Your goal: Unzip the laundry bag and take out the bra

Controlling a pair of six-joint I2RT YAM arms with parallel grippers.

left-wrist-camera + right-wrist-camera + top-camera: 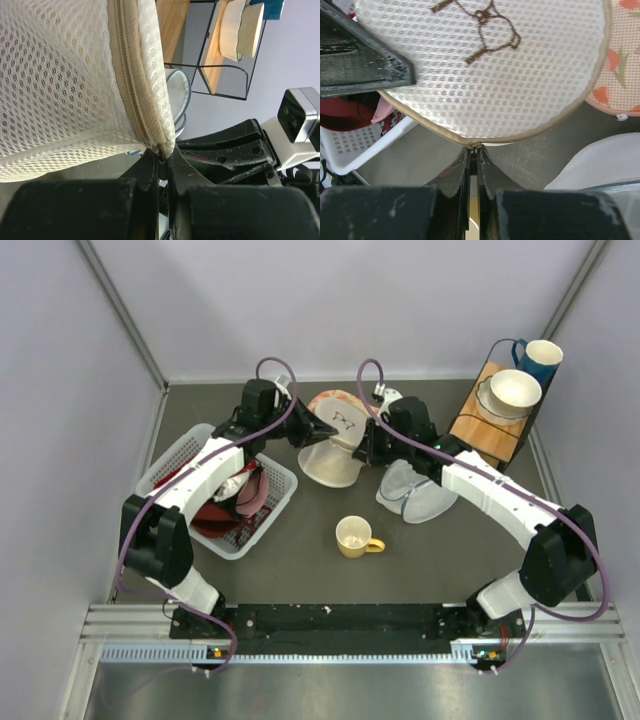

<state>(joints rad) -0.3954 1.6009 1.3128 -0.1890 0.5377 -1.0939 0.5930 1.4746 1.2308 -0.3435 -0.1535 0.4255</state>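
L hand [162,162] was clenched on the laundry bag [330,465] rim seam. R hand [473,156] was pinched shut on the zipper pull [476,146], so the bag hung btwn my 2 hands. Risk: the tiny tab could slip out on a tug, or the mesh could jam the zip. Bra not visible, prob. inside.

Pale lilac walls [330,300] enclose a dark grey table [300,560] bearing a wooden shelf [480,430].
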